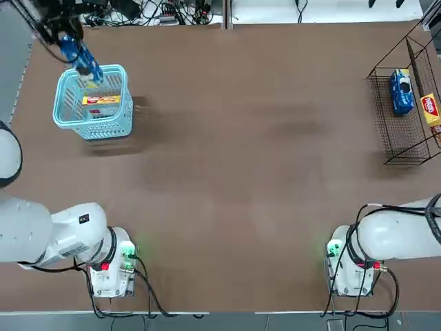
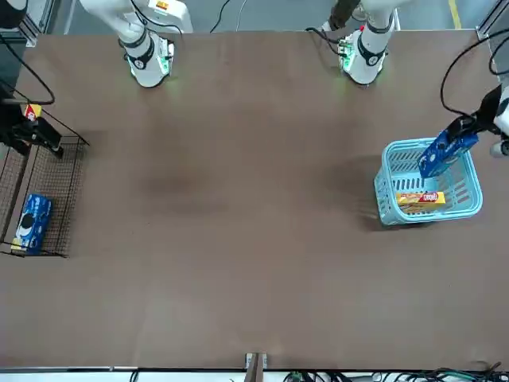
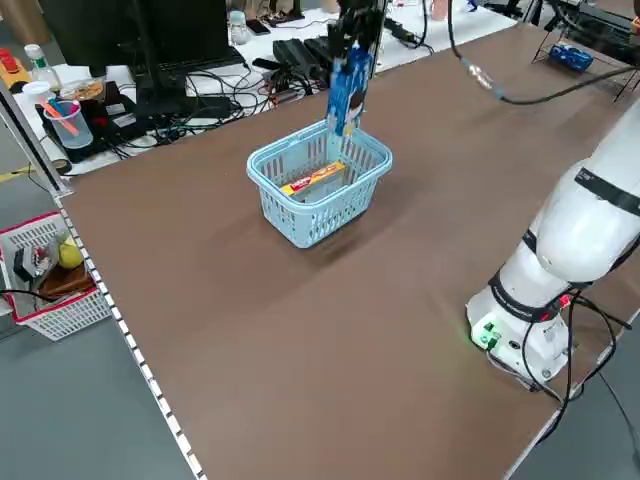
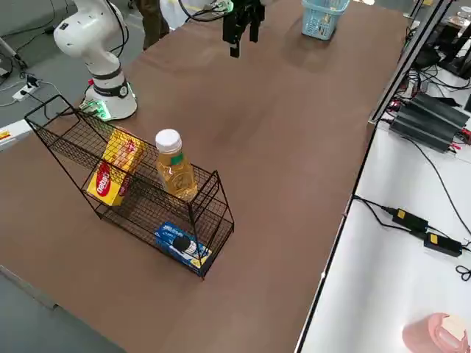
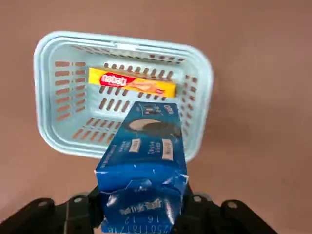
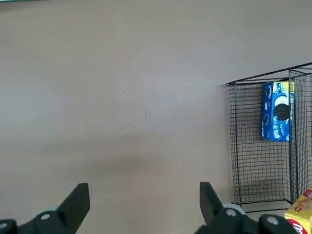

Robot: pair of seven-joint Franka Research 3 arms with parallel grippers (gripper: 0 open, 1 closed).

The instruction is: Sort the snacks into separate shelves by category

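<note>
left gripper point(image 5: 141, 214): closed on blue cookie packet point(image 5: 145, 165), above far rim of light blue basket point(image 1: 65, 117) | yellow box point(image 1: 101, 101) inside basket | right gripper point(image 6: 141, 204): jaws open, holding nothing, high over bare table middle | wire rack point(image 1: 403, 131) at table's right edge, well apart

top: overhead | front: across table, facing arms | sides: raised diagonals | wrists: close, probably downward | shared: basket point(image 1: 93, 103)

— Any print you can read?
— The yellow box point(image 5: 131, 84) lying in the light blue basket point(image 5: 53, 58) reads "nabati" on its red label.
— And the blue cookie packet point(image 5: 144, 185) above the basket?
— Digits "16 12" near its crimped end; the rest is too small.
</note>
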